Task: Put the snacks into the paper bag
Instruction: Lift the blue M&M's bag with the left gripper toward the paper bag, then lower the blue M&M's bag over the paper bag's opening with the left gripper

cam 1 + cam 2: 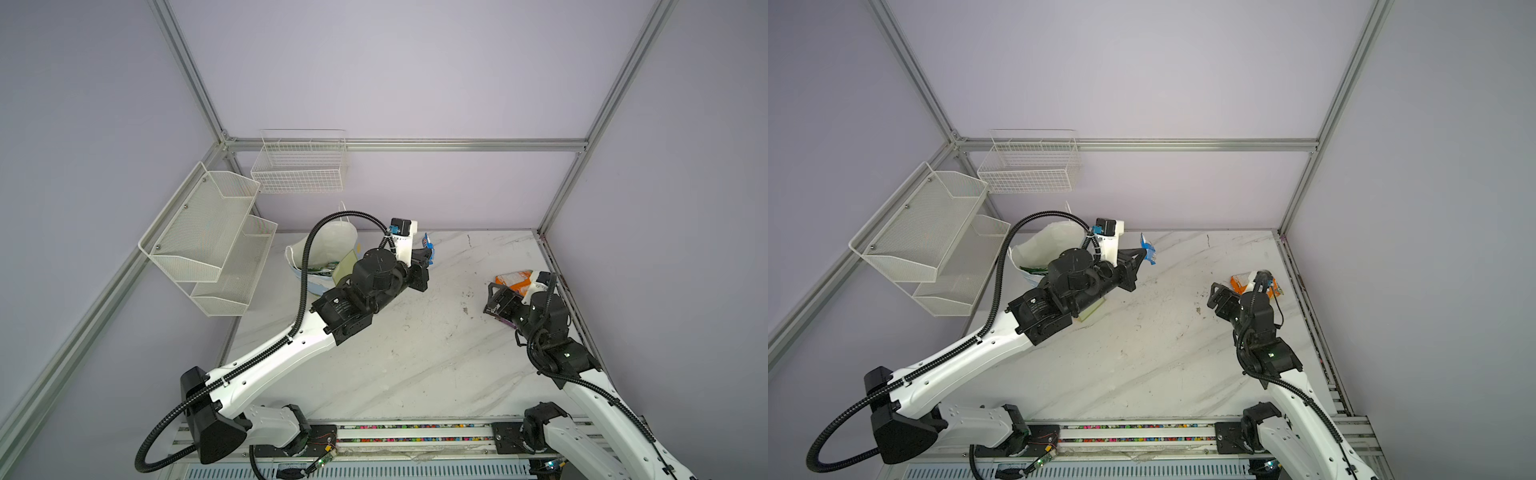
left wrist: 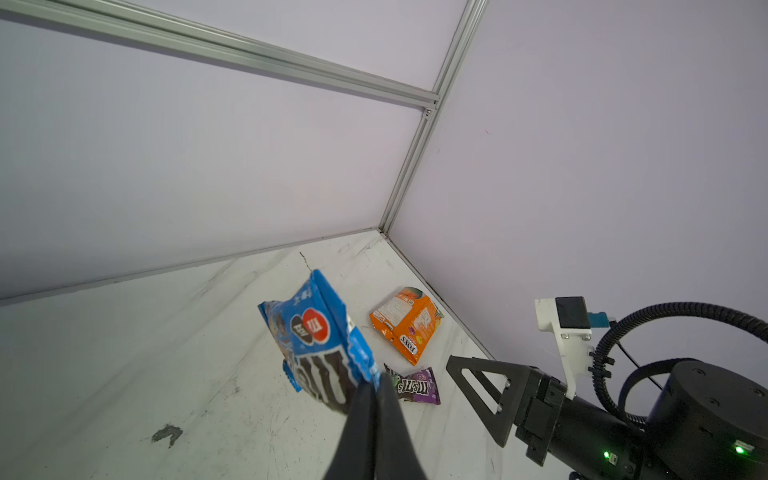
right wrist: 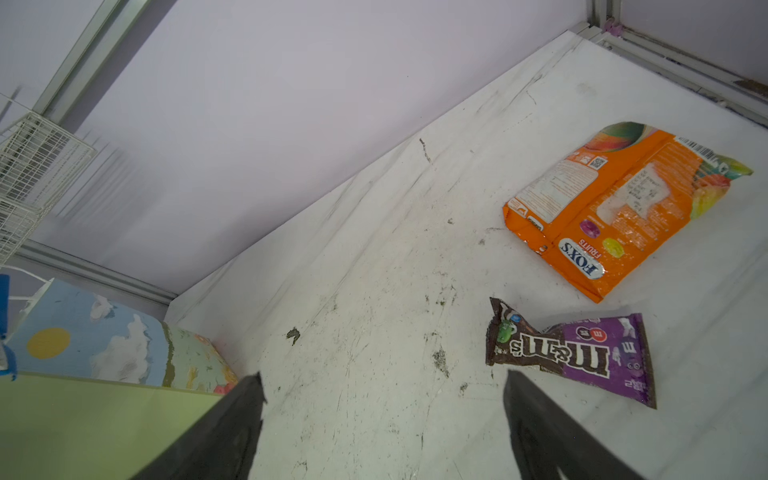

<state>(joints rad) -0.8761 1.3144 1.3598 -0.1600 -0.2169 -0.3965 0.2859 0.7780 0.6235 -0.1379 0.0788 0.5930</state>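
My left gripper (image 2: pixel 374 380) is shut on a corner of a small blue snack packet (image 2: pixel 311 340), which hangs above the table just right of the paper bag (image 1: pixel 328 245). The bag shows its white lining in both top views and its sky-painted face (image 3: pixel 104 332) in the right wrist view. Green packets (image 1: pixel 322 270) lie inside it. My right gripper (image 3: pixel 382 376) is open and empty, well above the table beside the dark purple packet (image 3: pixel 582 357). The orange packet (image 3: pixel 615 208) lies flat beyond it, near the right wall.
A white wire basket (image 1: pixel 299 166) hangs on the back wall and a two-tier mesh shelf (image 1: pixel 208 232) on the left wall, above the bag. Aluminium frame posts (image 1: pixel 552 208) stand at the table's back corners. The left arm's forearm (image 1: pixel 291 345) crosses the table's left half.
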